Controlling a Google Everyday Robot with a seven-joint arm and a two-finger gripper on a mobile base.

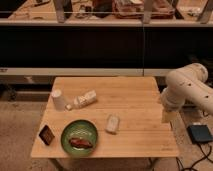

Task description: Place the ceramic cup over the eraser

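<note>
- Plainly, the task is at its opening step: the ceramic cup (58, 99) stands on the table (135, 95) ungrasped, so the approach to it is the step in hand.
- The gripper (169, 116) hangs just off the table's edge, under the bulky white arm (187, 89). I cannot tell whether it is released or clenched, and nothing shows in it.
- From the gripper, the cup is well apart, across the whole tabletop and a little farther back, just beside a white bottle (85, 99) lying on its side.
- The eraser (47, 135) lies farther off again, at the opposite front corner, beyond a pale block (113, 124) and the green plate (82, 127).
- By my judgement, the next move calls for a long reach over the block and bottle, then a grasp on the cup's wall.
- The arm is folded, elbow high, its last link pointing down.
</note>
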